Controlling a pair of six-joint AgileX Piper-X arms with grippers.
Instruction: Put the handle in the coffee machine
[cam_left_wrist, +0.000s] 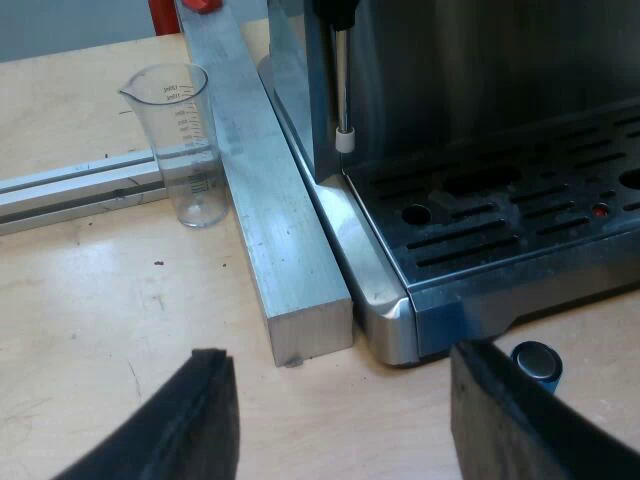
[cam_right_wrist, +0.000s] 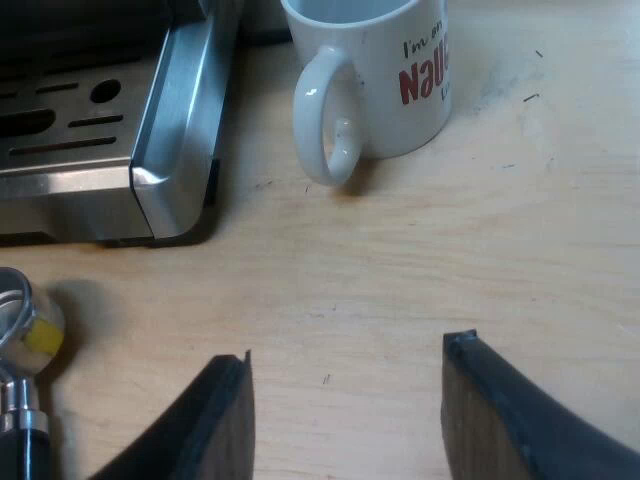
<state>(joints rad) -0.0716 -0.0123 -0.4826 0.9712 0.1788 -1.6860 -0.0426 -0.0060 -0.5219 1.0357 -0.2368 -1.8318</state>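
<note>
Pale wood of the table (cam_right_wrist: 420, 260) is seen under both grippers. The right gripper (cam_right_wrist: 345, 420) is held low over bare tabletop, its fingers (cam_right_wrist: 205, 430) wide apart with nothing between them. The holder (cam_right_wrist: 18, 325) lies loose on the table, near the corner of the machine (cam_right_wrist: 165, 130) and beside one right finger. Its metal head is nearer the machine and its dark handle runs away from it (something yellow is seen at the head). A white mug (cam_right_wrist: 385, 80) is stood near the machine's side, handle turned toward the machine. On it "I'm an" can be read in small script above large red letters "NAU", the rest being cut off.

The left gripper (cam_left_wrist: 345, 420) is held before the machine's other corner, fingers (cam_left_wrist: 195, 425) likewise spread and empty. A blue tamper (cam_left_wrist: 537, 362) is half hidden behind one finger. A glass (cam_left_wrist: 190, 140) with printed scale marks, too small to be read, is stood just beside an aluminium bar (cam_left_wrist: 270, 230) laid along the machine.
</note>
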